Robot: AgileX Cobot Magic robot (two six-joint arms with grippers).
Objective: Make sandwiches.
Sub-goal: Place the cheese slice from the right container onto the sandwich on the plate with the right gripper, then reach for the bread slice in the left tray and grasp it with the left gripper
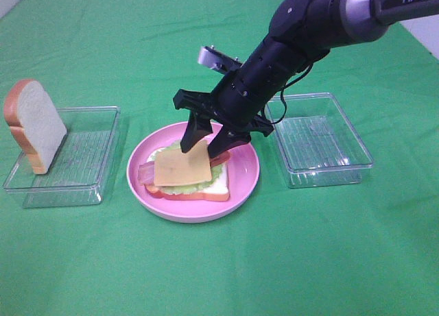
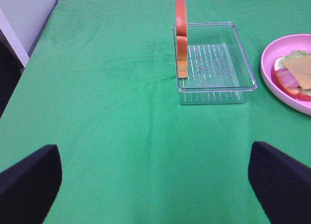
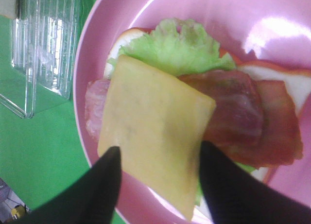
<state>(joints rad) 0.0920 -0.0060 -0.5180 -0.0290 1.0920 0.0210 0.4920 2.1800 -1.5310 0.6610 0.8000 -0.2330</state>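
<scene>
Yellow cheese tops the half-built sandwich lying on the pink plate. The right gripper hovers just above it, fingers apart on either side of the cheese. The left gripper holds its fingers wide apart over the green tabletop.

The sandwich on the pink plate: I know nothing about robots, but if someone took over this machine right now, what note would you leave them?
Grippers: the right gripper is open over the plate, a finger on each side of the cheese. The left gripper is open, holds nothing and is over bare cloth.
Things: bottom bread slice, lettuce, bacon and cheese are stacked on the pink plate. The second bread slice stands on edge in the left clear tray.
Done: stack built up to the cheese.
Left: lay the second bread slice on top, probably with the left gripper.
</scene>
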